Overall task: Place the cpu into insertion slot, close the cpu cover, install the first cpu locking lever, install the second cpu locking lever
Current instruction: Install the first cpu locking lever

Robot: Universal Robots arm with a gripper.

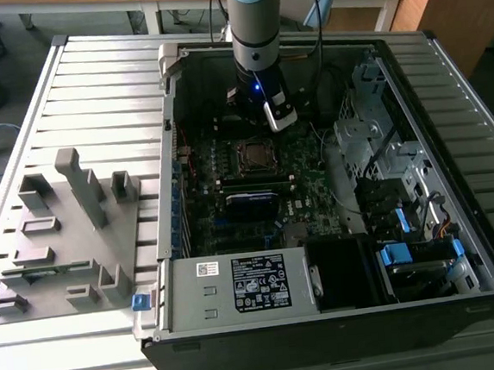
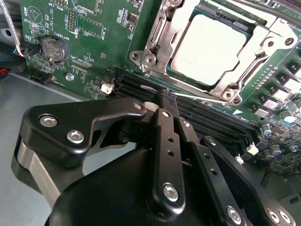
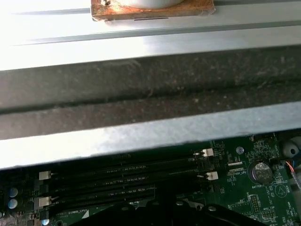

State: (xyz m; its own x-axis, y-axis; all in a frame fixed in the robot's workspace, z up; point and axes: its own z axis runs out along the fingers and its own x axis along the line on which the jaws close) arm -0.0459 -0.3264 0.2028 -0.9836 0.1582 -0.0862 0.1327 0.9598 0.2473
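Baby-blue and silver arm with a chunky black gripper on the end

Standing next to it, the arm is a fat round tube, pale blue up top and silver-grey lower down. It runs into a black wrist with a tiny blue light glowing on it and a white block stuck on the side. Black cables hang alongside. In the second wrist view the gripper is all matte black, with rounded plates and straight bars dotted with shiny silver screws.
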